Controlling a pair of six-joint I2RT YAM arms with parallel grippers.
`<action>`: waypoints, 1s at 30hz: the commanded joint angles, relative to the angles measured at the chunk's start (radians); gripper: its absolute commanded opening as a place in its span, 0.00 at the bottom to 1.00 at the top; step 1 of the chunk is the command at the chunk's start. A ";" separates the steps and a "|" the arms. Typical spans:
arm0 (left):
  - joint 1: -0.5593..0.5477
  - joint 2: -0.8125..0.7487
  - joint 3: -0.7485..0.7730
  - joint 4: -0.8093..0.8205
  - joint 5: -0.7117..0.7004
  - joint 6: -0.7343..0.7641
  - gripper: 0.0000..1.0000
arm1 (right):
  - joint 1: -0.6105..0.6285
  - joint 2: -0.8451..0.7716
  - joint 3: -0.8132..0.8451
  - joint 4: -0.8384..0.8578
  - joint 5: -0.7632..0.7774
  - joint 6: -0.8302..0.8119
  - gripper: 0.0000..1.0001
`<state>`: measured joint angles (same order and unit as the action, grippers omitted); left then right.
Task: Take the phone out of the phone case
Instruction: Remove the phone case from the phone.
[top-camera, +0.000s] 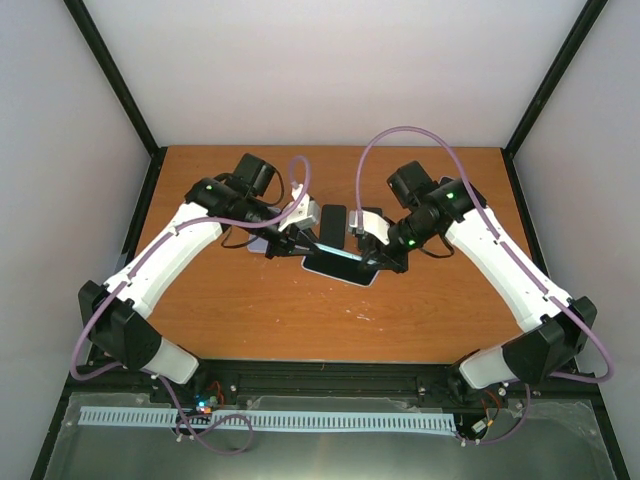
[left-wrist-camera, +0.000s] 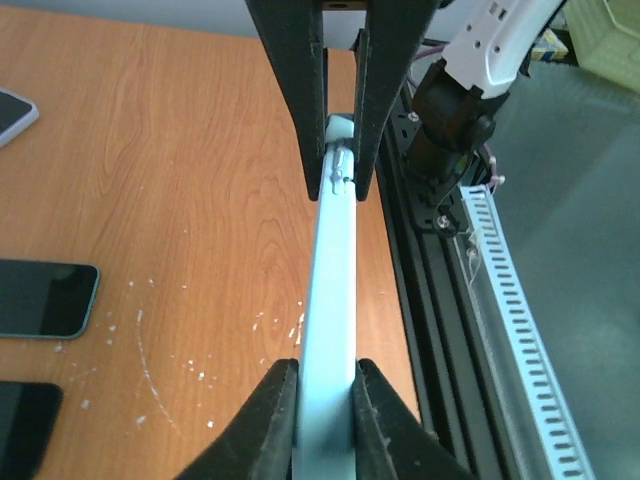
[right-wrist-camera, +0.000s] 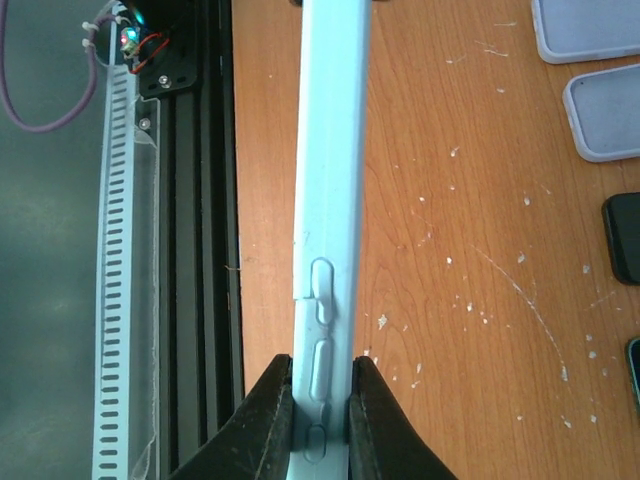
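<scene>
The phone in its light blue case (top-camera: 342, 266) is held on edge above the table's middle, between both grippers. My left gripper (top-camera: 303, 250) is shut on its left end; in the left wrist view the fingers (left-wrist-camera: 283, 400) clamp the blue edge (left-wrist-camera: 330, 290). My right gripper (top-camera: 385, 258) is shut on the other end; in the right wrist view the fingers (right-wrist-camera: 272, 400) pinch the case's button side (right-wrist-camera: 328, 200). A small step in the case edge shows beside the buttons (right-wrist-camera: 322, 300). The right gripper's fingers (left-wrist-camera: 290, 90) also show in the left wrist view, at the case's far end.
A dark phone (top-camera: 333, 220) lies just behind the held one. Other phones (left-wrist-camera: 45, 298) and two empty grey cases (right-wrist-camera: 605, 125) lie on the wooden table (top-camera: 250, 310). The black frame rail (top-camera: 330, 378) runs along the near edge.
</scene>
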<state>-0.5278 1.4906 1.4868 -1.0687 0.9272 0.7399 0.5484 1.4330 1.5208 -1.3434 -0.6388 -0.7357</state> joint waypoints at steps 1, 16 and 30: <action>-0.015 0.008 0.047 0.011 -0.028 0.025 0.09 | 0.007 0.009 0.053 -0.002 -0.023 -0.019 0.03; 0.150 -0.088 0.001 0.395 0.179 -0.413 0.01 | -0.159 0.027 0.248 0.108 -0.206 0.151 0.86; 0.313 -0.236 -0.276 1.357 0.286 -1.349 0.01 | -0.363 -0.094 -0.039 1.063 -0.472 1.066 0.98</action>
<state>-0.2436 1.3083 1.2507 -0.1223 1.1770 -0.2440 0.1940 1.3819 1.5745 -0.6819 -1.0180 -0.0486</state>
